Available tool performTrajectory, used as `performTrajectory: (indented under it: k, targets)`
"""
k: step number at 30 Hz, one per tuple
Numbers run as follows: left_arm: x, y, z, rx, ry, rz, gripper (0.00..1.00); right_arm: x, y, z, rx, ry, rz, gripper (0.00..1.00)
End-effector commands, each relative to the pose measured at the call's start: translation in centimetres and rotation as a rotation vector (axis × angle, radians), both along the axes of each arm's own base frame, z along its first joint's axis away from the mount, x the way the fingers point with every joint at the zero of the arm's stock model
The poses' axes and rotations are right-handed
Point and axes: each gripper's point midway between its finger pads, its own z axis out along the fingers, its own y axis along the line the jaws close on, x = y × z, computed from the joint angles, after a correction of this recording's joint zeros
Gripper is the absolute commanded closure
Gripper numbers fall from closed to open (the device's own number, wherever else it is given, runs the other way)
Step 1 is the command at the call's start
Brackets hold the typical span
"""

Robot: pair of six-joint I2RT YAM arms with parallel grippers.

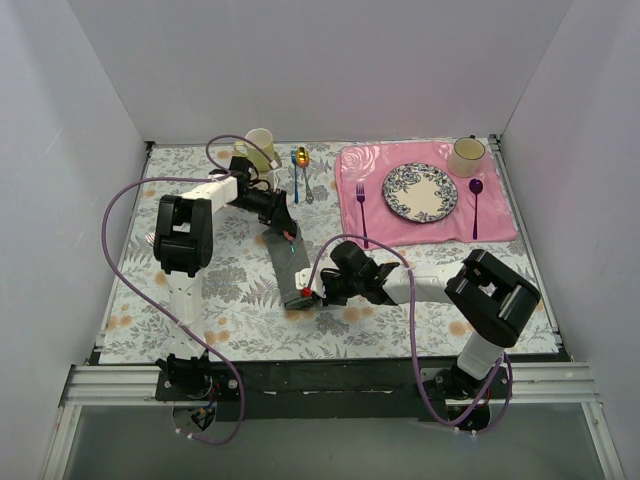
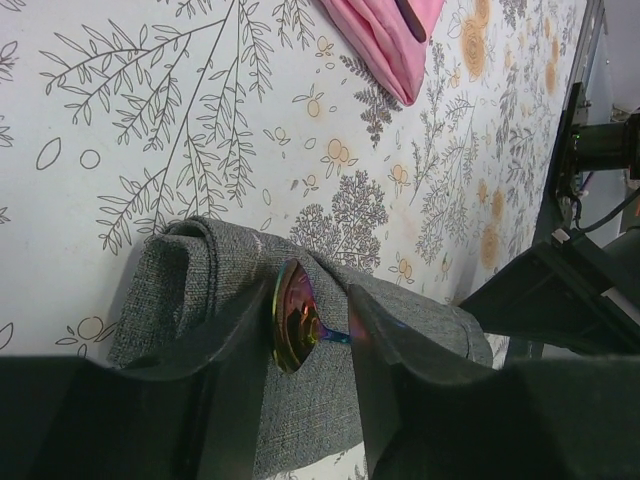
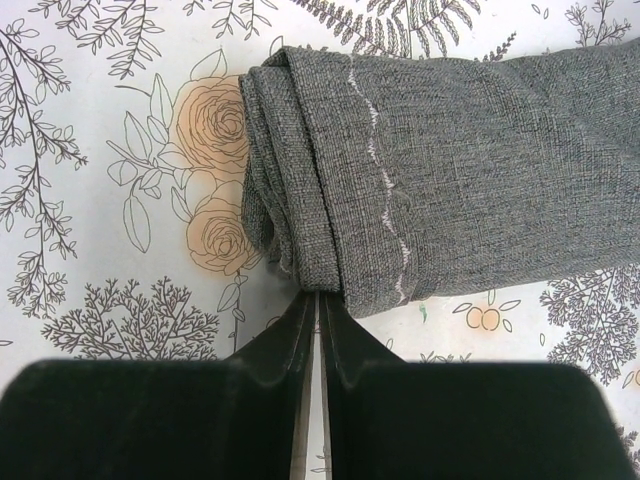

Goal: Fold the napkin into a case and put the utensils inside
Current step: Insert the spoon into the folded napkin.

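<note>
The dark grey napkin (image 1: 290,268) lies folded into a long narrow strip in the middle of the table. It also shows in the left wrist view (image 2: 310,410) and the right wrist view (image 3: 450,170). The gold-to-purple spoon bowl (image 2: 293,318) sticks out of the strip's far end, and its handle shows on top of the strip. My left gripper (image 2: 310,300) is open, with its jaws either side of the bowl. My right gripper (image 3: 318,298) is shut on the hem at the napkin's near end (image 1: 312,294). The blue fork (image 1: 308,187) lies at the back of the table.
A gold-bowled spoon with a blue handle (image 1: 299,165) lies beside the fork, with a pale cup (image 1: 260,147) to their left. The pink mat (image 1: 390,220) at the back right holds a patterned plate (image 1: 420,192), a purple fork (image 1: 362,215), a purple spoon (image 1: 476,205) and a mug (image 1: 466,155).
</note>
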Motion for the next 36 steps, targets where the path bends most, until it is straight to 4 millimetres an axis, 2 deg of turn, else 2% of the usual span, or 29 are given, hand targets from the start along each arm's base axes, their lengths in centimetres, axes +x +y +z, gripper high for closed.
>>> performTrajectory:
  k: [1,3,8,16,20,21,23,25,26,28,29,32,35,36]
  targets:
    - [2.4,0.4,5.6,0.005,-0.146,0.045,0.60,0.6,0.9,1.8,0.042,-0.043,0.001,0.87]
    - [3.0,1.1,6.0,0.019,-0.161,0.060,0.59,0.5,0.6,1.7,0.038,-0.043,0.000,0.86]
    - [4.7,2.2,9.1,0.080,-0.279,0.076,0.52,0.0,-0.2,1.4,0.023,-0.040,-0.002,0.84]
    - [4.2,3.3,11.4,0.136,-0.435,0.057,0.50,-0.5,-1.1,1.6,0.003,-0.034,-0.004,0.82]
    - [4.9,3.5,10.9,0.143,-0.452,0.095,0.54,-0.7,-1.4,2.2,0.001,-0.012,-0.024,0.81]
    - [5.5,3.4,11.3,0.140,-0.477,0.101,0.57,-0.6,-1.2,2.9,0.013,-0.007,-0.038,0.81]
    - [6.2,3.3,10.7,0.141,-0.485,0.089,0.61,-0.9,-1.3,3.5,0.018,0.010,-0.041,0.79]
    - [6.6,3.3,10.6,0.149,-0.497,0.063,0.62,-1.3,-1.5,4.2,0.030,0.023,-0.044,0.78]
    - [6.7,3.4,9.6,0.158,-0.496,0.041,0.62,-1.5,-1.6,4.6,0.039,0.030,-0.039,0.78]
    - [6.9,3.4,9.1,0.172,-0.495,0.022,0.62,-1.9,-1.6,5.3,0.058,0.038,-0.036,0.78]
    - [7.2,3.5,8.3,0.188,-0.495,0.014,0.62,-2.0,-1.5,5.5,0.065,0.040,-0.029,0.78]
    - [7.4,3.3,7.8,0.204,-0.504,0.001,0.65,-2.2,-0.8,6.2,0.090,0.050,-0.007,0.81]
    - [8.0,2.9,7.4,0.229,-0.532,0.005,0.69,-2.3,0.1,6.4,0.102,0.055,0.039,0.83]
    - [8.6,2.9,7.3,0.255,-0.566,0.010,0.72,-2.7,0.4,5.8,0.091,0.067,0.056,0.84]
